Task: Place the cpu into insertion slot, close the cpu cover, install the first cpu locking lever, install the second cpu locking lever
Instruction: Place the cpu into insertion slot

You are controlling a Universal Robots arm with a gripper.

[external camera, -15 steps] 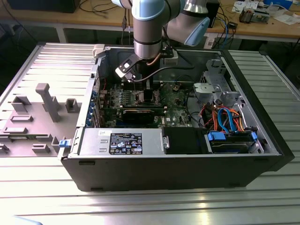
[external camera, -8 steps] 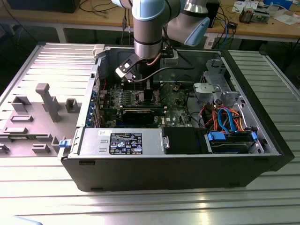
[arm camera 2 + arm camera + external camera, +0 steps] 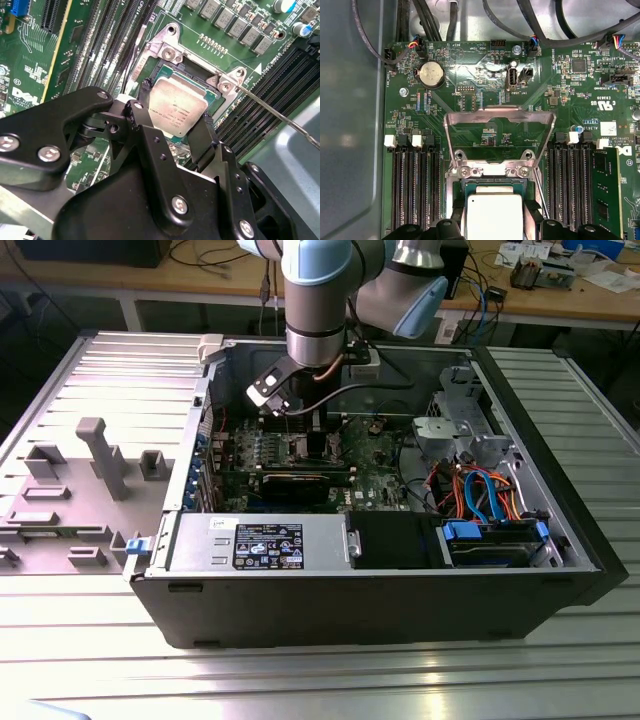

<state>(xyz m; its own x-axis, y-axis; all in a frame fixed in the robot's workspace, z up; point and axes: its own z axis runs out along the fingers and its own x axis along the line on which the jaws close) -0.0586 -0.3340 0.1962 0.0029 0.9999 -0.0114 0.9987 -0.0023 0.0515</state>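
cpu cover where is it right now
In the first wrist view the cpu cover stands swung open, hinged at the edge of the insertion slot nearest the coin battery; the pincer holds the cpu over that slot.

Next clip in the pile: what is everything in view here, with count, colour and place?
case: one, black, open, on a ribbed metal table
motherboard: one, green, inside the case
cpu: one, silvery, over the socket
socket: one, dark with silvery rim, on the motherboard
cover: one, silvery frame, standing open at the socket's edge
lever: one clear, silvery wire, angled out beside the socket
memory slots: several, black, both sides of the socket
coin battery: one, silver, on the motherboard
power supply: one, grey, case's near edge
cables: several, blue and orange, exterior view's right
tray: one, grey plastic, exterior view's left
arm: one, grey and pale blue, reaching into the case
gripper: one, black, shut on the cpu
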